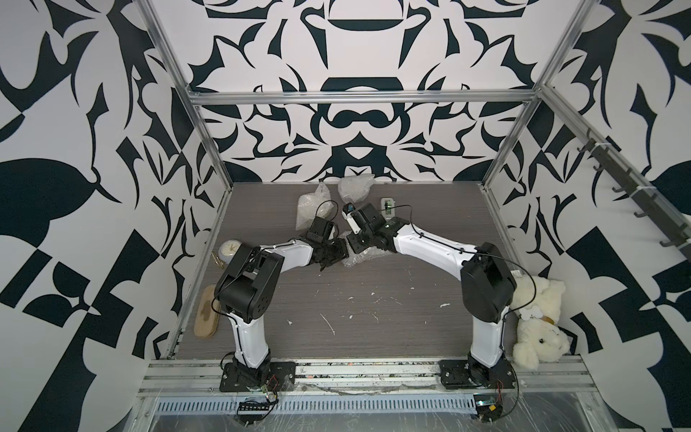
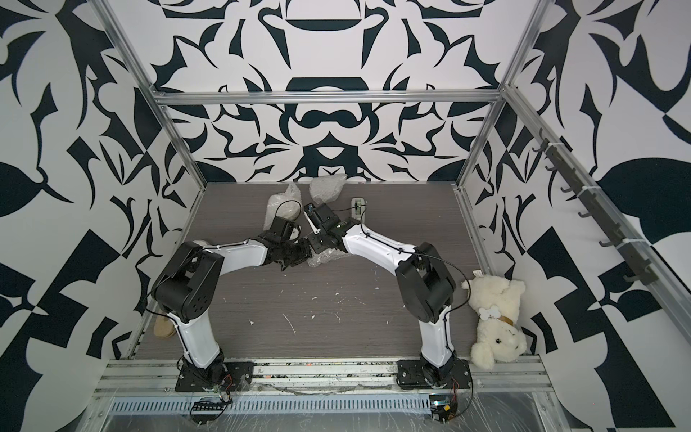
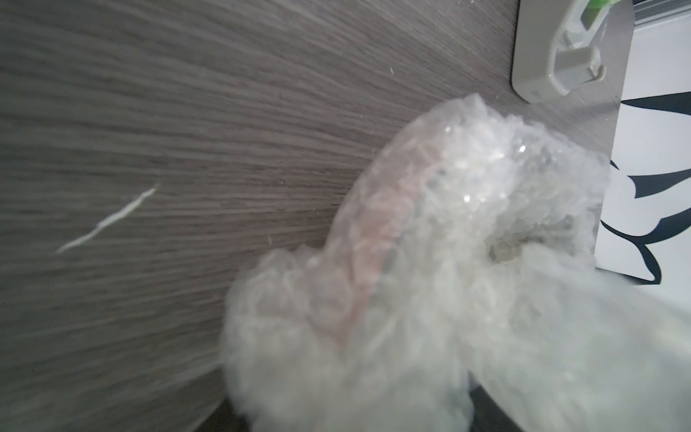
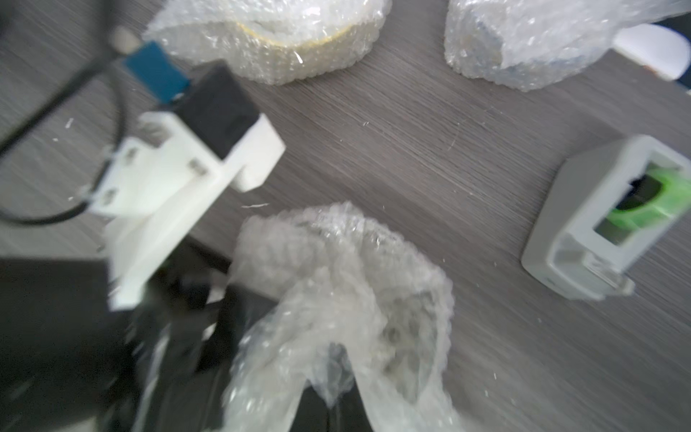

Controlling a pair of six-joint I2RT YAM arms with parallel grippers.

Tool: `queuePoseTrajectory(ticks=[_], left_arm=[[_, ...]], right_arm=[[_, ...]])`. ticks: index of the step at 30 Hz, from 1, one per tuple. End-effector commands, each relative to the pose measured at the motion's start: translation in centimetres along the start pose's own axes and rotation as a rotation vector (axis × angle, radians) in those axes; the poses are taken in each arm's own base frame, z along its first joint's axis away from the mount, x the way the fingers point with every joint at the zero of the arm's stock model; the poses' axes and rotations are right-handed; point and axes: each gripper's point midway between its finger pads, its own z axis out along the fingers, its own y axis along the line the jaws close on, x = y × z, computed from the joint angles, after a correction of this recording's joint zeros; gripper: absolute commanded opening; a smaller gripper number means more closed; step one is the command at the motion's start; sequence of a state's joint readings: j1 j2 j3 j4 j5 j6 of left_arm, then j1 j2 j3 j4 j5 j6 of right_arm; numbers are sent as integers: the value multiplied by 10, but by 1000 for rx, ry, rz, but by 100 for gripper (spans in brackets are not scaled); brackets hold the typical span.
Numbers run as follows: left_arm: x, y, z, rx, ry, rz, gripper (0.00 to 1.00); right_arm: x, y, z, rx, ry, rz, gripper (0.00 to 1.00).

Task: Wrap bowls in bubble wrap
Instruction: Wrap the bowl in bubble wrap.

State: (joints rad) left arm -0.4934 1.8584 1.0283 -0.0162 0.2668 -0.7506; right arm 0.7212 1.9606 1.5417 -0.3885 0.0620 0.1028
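Both arms meet at mid-table over a crumpled bundle of bubble wrap (image 1: 364, 256) (image 2: 325, 258). My left gripper (image 1: 336, 256) (image 3: 355, 411) is closed round the bundle (image 3: 448, 224), which fills the space between its jaws; a bowl's rim (image 3: 377, 232) shows faintly through the film. My right gripper (image 1: 353, 245) (image 4: 329, 407) is shut, pinching a fold of the same bubble wrap (image 4: 336, 284). Two other wrapped bowls lie at the back of the table: one with a yellow rim (image 4: 299, 41) (image 1: 312, 204), the other darker (image 4: 523, 48) (image 1: 355, 187).
A grey tape dispenser (image 1: 387, 207) (image 4: 605, 220) (image 3: 553, 48) with green tape stands just behind the right arm. A small clock (image 1: 230, 248) and a wooden brush (image 1: 207, 312) lie along the left edge. A white teddy bear (image 1: 538, 318) sits at the right edge.
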Motion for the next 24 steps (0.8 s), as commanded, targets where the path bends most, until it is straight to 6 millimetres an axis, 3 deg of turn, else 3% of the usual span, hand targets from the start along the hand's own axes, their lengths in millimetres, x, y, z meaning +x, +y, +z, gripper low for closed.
queuePoseTrajectory(ticks=[1,14,19,24], left_arm=[[30,27,11,-84,100,-19,58],[27,16,12,-42,109,2,56],[19,12,-4,-49,59,2,60],[6,17,-29,-91,-25,-37,67]], right_arm=[[-32,2,-3,-78,-87,4,0],[0,-6,65,-208,49,111,0],[24,-8,78,-190,128,135,0],[38,-12,78,-163,187,142,0]])
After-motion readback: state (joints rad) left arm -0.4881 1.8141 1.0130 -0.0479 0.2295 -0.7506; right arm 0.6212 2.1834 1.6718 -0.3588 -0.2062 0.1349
